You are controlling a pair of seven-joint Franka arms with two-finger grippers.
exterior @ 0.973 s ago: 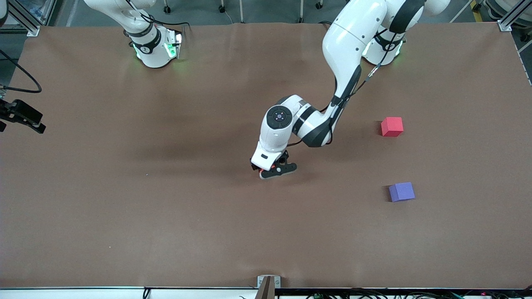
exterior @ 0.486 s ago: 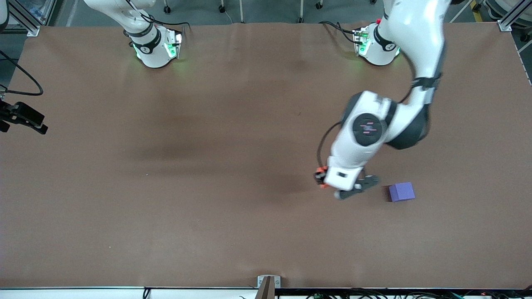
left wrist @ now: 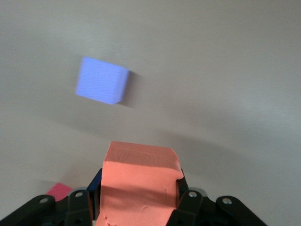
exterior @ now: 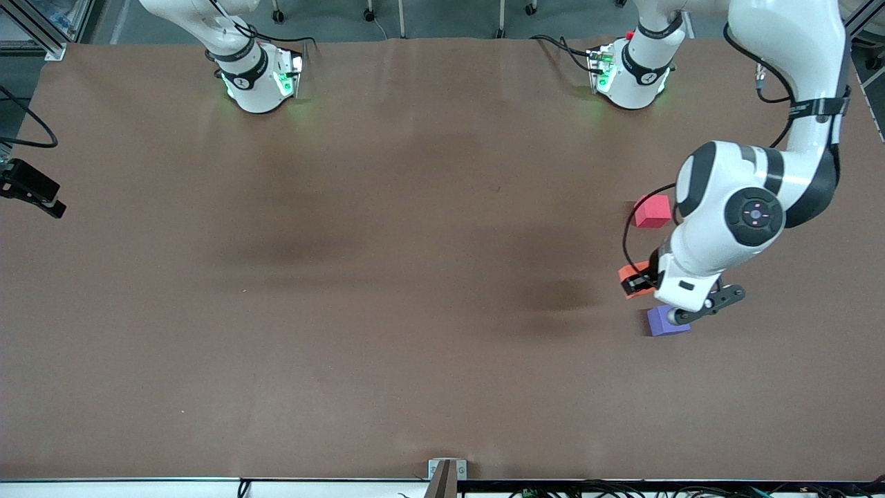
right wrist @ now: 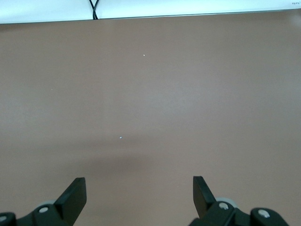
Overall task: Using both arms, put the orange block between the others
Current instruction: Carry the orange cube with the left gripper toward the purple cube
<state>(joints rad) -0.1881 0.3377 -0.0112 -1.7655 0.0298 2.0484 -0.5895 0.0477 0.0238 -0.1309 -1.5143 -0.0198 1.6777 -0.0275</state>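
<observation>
The brown table [exterior: 346, 290] carries two cubes near the left arm's end. The left arm [exterior: 795, 83] reaches over them; its left end effector [exterior: 639, 280] is clamped on the orange block [exterior: 630, 279], over the gap between the red-pink cube [exterior: 652, 211] and the violet cube [exterior: 660, 325]. The right end effector [right wrist: 139, 193] waits, fingers apart, over bare table.

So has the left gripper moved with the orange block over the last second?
Yes. The left gripper, shut on the orange block, went from mid-table toward the left arm's end, now over the gap between the red-pink cube and purple cube.
</observation>
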